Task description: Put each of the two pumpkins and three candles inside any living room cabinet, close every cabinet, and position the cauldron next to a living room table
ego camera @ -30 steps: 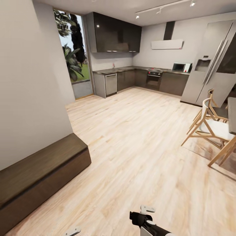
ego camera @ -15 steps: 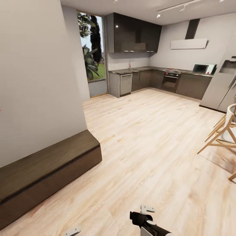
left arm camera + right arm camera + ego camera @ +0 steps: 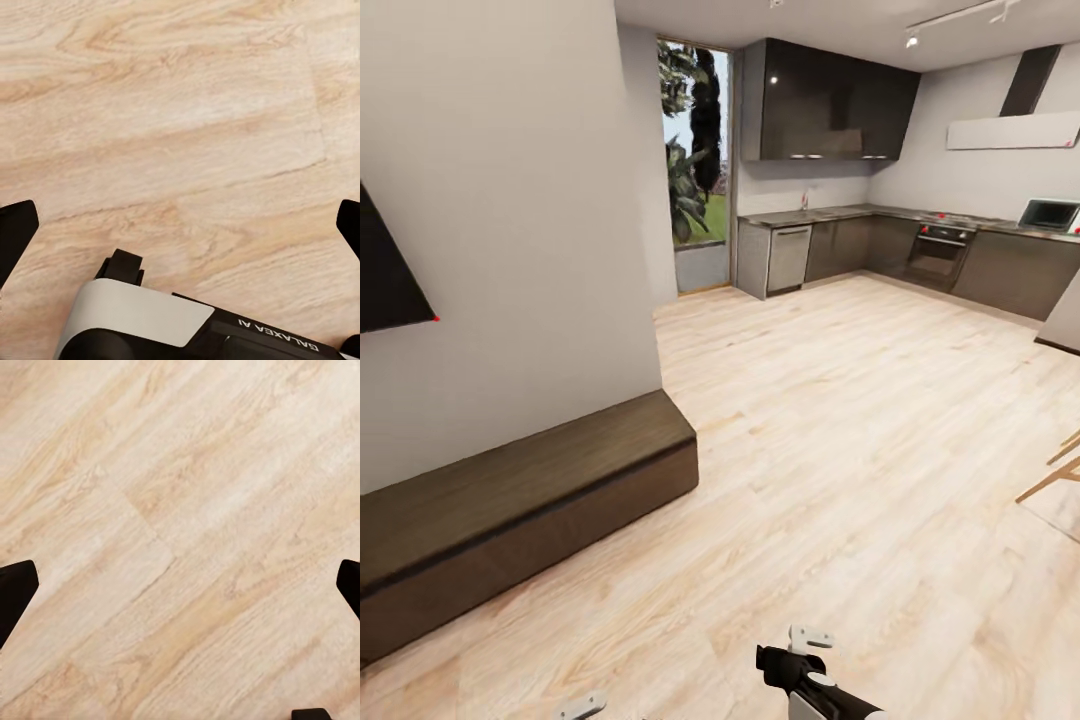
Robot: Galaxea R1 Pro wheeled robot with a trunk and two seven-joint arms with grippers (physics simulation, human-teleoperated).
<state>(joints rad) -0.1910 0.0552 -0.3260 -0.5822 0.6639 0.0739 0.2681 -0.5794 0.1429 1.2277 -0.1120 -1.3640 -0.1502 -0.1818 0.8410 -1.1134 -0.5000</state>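
The cabinet, a long low dark-brown unit, runs along the grey wall at the left of the head view, and its fronts sit flush and shut. The pumpkins, candles, cauldron and table are out of view. My right arm reaches in at the bottom edge over bare floor, and a pale part of my left arm peeks in beside it. The left gripper is open, its black fingertips wide apart over the planks. In its own wrist view the right gripper is also open and holds nothing.
A dark TV corner hangs on the wall above the cabinet. Grey kitchen units and an oven line the far wall beside a tall window. Wooden chair legs poke in at the right. Light wood floor lies between.
The whole picture has slid to the right, so the camera has turned left. The fridge and chairs have mostly left the right side and the TV corner has come in. Both arms hold the same pose.
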